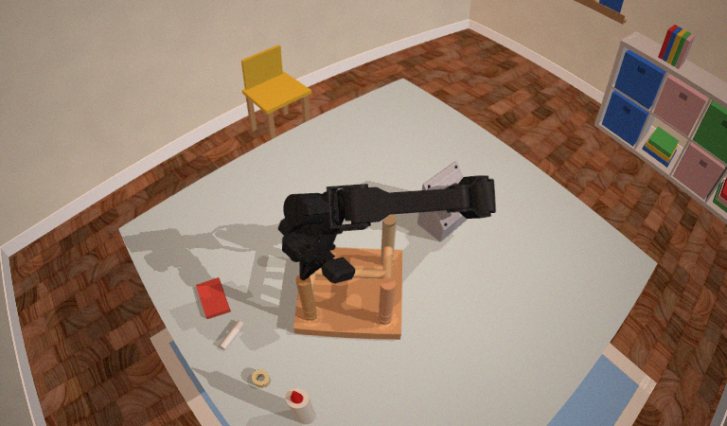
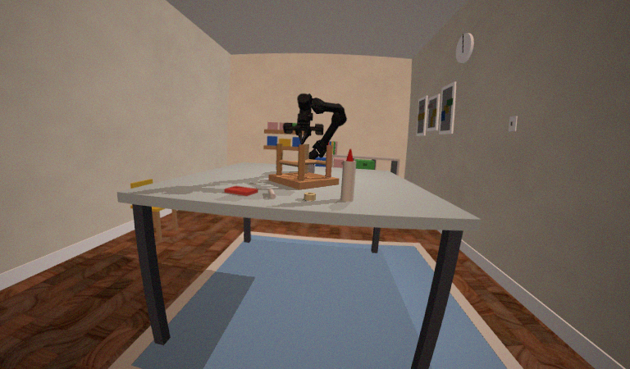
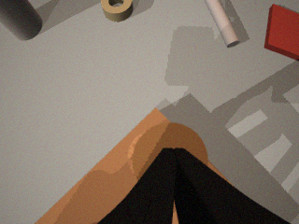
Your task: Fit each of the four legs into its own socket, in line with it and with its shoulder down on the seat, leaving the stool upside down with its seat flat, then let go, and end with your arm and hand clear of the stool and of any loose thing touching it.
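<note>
The wooden stool (image 1: pixel 348 298) stands upside down with its seat flat on the table. Four legs stand upright in it: front left (image 1: pixel 306 298), front right (image 1: pixel 386 301), back left and back right (image 1: pixel 388 241). The back-left corner is hidden behind my arm in the top view. Rungs join the legs. My gripper (image 1: pixel 306 274) is shut with nothing between the fingers, and it points down right over the top of the front-left leg. In the wrist view the closed fingertips (image 3: pixel 175 151) cover that leg's round top (image 3: pixel 183 140), with the seat's corner below. I cannot tell whether they touch. The gripper also shows in the exterior view (image 2: pixel 303 139).
A red block (image 1: pixel 212 297), a white cylinder (image 1: pixel 231 334), a tape ring (image 1: pixel 260 375) and a red-capped bottle (image 1: pixel 299 402) lie left and in front of the stool. The arm's grey base (image 1: pixel 443 202) stands behind the stool.
</note>
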### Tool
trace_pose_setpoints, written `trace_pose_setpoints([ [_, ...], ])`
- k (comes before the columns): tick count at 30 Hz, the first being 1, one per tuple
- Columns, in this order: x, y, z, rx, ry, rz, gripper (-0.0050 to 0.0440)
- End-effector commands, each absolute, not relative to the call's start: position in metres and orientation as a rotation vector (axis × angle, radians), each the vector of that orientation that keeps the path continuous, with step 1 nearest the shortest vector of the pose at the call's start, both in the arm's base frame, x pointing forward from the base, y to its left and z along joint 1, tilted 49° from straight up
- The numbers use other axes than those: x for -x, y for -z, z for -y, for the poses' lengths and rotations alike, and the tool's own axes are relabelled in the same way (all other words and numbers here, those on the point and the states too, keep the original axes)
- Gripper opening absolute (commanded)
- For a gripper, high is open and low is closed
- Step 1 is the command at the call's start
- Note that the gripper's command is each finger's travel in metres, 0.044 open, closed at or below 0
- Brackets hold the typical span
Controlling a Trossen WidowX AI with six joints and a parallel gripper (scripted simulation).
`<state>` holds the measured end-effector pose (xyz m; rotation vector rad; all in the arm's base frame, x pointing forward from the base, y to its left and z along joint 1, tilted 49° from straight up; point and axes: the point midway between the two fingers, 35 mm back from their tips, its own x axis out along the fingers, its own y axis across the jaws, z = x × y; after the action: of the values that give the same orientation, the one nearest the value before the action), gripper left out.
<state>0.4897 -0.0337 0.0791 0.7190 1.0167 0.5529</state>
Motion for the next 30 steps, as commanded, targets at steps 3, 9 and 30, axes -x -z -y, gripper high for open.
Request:
trace_pose_setpoints([
  [3, -0.4879, -0.0731, 0.0257, -0.716, -0.555, -1.038, 0.0000],
  [9, -0.4878, -0.0728, 0.0253, -0.716, -0.555, -1.038, 0.0000],
  [30, -0.4876, -0.0711, 0.0234, -0.716, -0.555, -1.038, 0.0000],
])
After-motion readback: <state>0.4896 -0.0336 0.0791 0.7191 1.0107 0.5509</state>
